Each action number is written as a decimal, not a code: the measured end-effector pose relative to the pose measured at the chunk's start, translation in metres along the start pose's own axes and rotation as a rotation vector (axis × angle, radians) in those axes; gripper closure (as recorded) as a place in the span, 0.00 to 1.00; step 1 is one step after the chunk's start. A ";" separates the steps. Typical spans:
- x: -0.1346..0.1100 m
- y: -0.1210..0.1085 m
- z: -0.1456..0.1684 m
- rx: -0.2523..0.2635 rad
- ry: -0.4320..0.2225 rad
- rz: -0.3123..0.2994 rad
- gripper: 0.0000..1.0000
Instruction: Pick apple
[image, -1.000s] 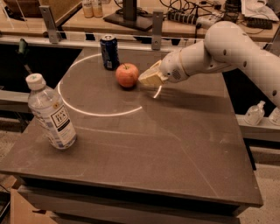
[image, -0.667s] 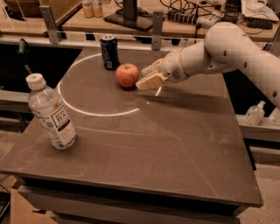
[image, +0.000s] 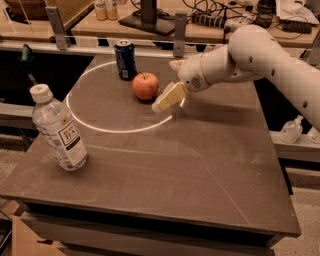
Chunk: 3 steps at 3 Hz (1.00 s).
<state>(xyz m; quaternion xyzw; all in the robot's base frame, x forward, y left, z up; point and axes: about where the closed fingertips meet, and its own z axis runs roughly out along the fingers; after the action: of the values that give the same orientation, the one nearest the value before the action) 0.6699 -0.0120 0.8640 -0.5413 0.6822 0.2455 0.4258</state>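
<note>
round red-orange apple (image: 145, 86) with small dark stem, just beside the tool (image: 164, 85), its fingers apart

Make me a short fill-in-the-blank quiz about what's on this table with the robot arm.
1. The gripper hovers above the table, right beside the red ____.
2. Just behind that fruit stands a blue ____.
3. Near the table's left edge in the picture stands a clear ____ with a white cap.
Missing words: apple, can, bottle.
</note>
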 end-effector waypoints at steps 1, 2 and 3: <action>-0.009 -0.004 0.012 -0.018 -0.026 -0.012 0.00; -0.015 -0.006 0.026 -0.044 -0.044 -0.022 0.11; -0.017 -0.005 0.036 -0.078 -0.056 -0.034 0.30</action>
<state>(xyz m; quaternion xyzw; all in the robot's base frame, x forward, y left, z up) 0.6868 0.0247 0.8606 -0.5617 0.6507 0.2798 0.4275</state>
